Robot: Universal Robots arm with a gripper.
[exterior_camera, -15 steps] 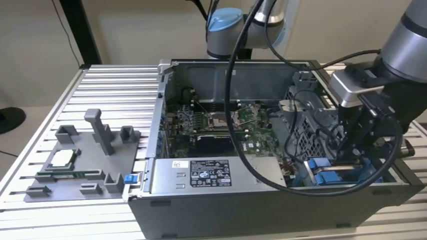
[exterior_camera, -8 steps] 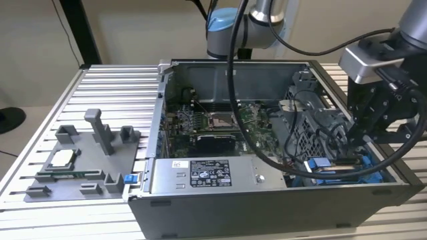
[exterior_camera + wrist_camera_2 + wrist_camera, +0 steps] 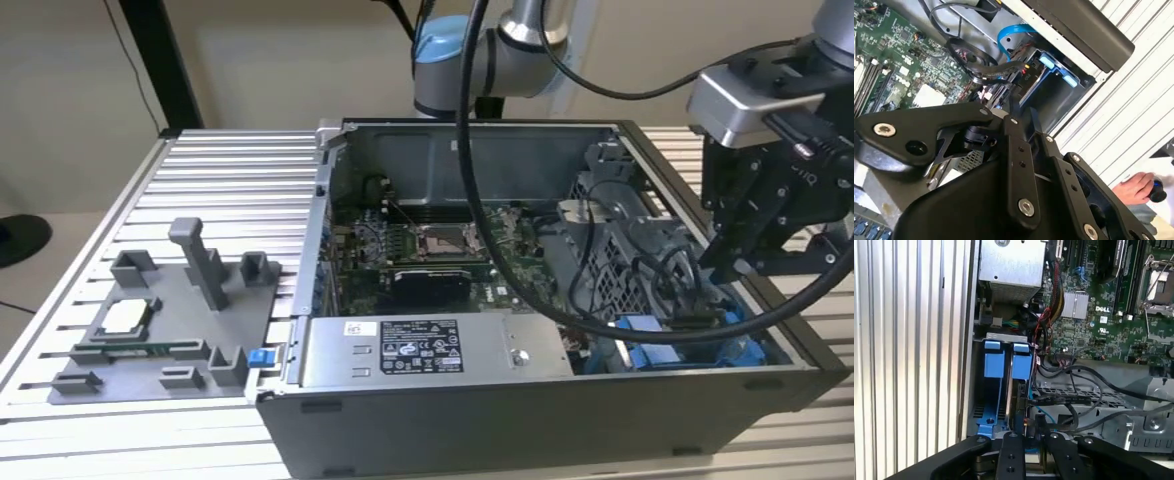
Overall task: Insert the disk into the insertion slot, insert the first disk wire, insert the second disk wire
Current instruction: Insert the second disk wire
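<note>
Gripper, black, two-fingered, on the single arm: hangs low over the open computer case at the exterior view's right, directly above the insertion slot; it is parted and not clamped on anything. Disk: seemingly already standing edge-on in the insertion slot, a dark strip between the blue rails, its two blue carrier tabs at the bay mouth beside the case wall. Black wires: looped loosely over the perforated cage next to the bay, one end lying just beside the gripper in the first wrist view. Blue cable: arched above the bay in the second wrist view. Step in hand, as judged: a disk wire. Handling note: square the connector to the disk's socket, push straight along the socket axis, keep slack loops out of the path, and avoid side load on the blue tabs. Person's hand: holding a dark object beyond the table's edge, well apart from the case.
</note>
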